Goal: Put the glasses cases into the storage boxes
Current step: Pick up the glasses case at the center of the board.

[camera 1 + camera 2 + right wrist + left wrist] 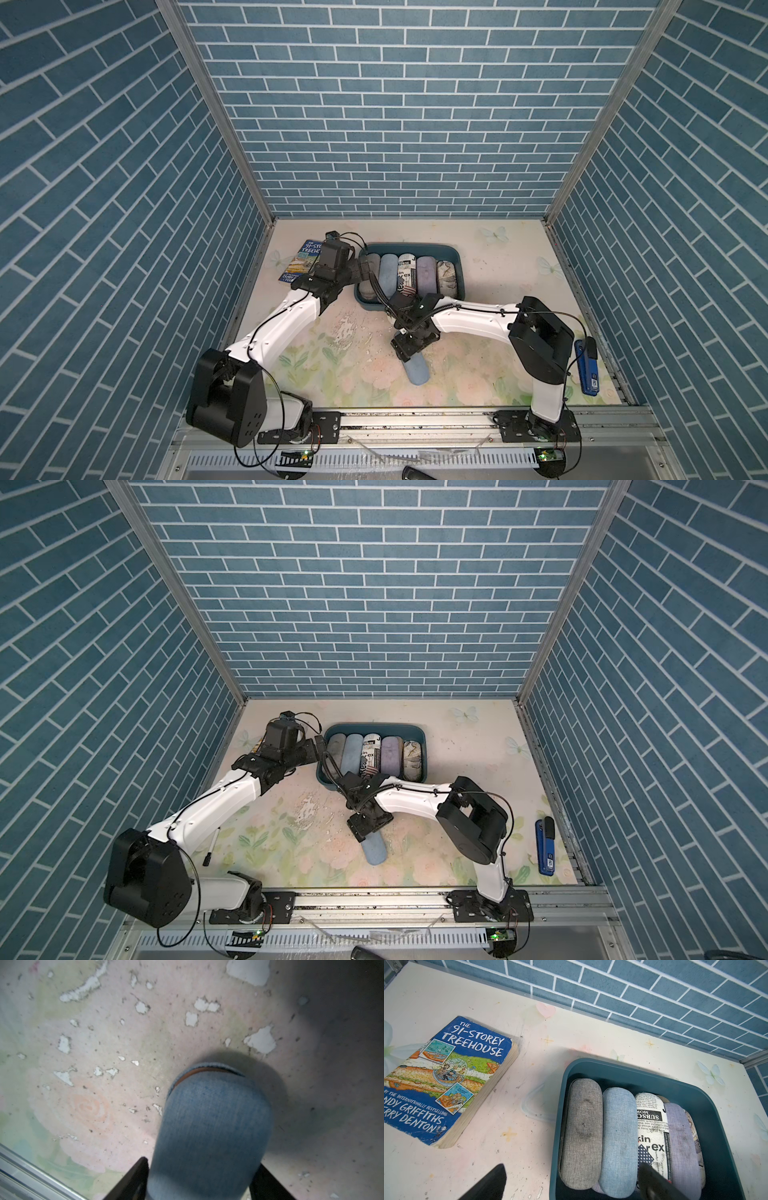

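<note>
Five glasses cases lie side by side in the dark teal storage box [415, 246] [557, 1126]: grey [581, 1130], light blue [618, 1136], newspaper print [650, 1126], lilac [681, 1136] and map print [446, 276]. My left gripper [365, 268] [571, 1184] hangs open over the box's left end, one finger outside the rim and one above the cases, holding nothing. Another light blue glasses case [417, 372] [214, 1122] lies on the floral table in front of the box. My right gripper [409, 357] [201, 1180] points down on its far end, one finger on either side, not yet closed on it.
A paperback book [303, 259] [446, 1078] lies left of the box, partly under the left arm. A blue-and-black stapler [586, 368] sits by the right wall. A pen [212, 848] lies under the left arm in a top view. Walls enclose three sides.
</note>
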Tool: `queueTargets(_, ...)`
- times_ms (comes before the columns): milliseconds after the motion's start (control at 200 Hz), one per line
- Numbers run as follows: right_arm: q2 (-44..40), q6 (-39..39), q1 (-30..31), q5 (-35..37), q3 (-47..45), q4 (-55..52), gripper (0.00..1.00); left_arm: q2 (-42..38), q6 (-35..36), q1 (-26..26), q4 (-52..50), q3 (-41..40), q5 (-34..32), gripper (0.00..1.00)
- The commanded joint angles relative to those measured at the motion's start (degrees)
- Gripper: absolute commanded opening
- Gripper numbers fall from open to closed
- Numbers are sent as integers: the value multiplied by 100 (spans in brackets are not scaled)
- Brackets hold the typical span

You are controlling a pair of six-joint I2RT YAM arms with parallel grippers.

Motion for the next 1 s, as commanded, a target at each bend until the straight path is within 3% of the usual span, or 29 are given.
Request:
queueTargets(0, 212, -173, 80, 265, 14, -262, 73, -105, 6, 45, -94, -55, -53, 100)
queueTargets(100, 237, -159, 88, 268, 6, -251, 72, -121, 3, 39, -103, -71, -48, 99)
queueTargets(190, 151, -114, 101, 273, -25, -253, 64, -133, 11, 39, -109, -81, -60, 100)
queueTargets(305, -42, -101, 97, 290, -51, -284, 60, -127, 9, 40, -104, -72, -71, 100)
queueTargets(645, -880, -164, -51, 431, 74, -577, 59, -134, 9, 48, -74, -119, -62, 100)
queueTargets(995, -1835, -347, -979, 445, 402, -629, 59, -210, 4, 109, 5, -221, -36, 100)
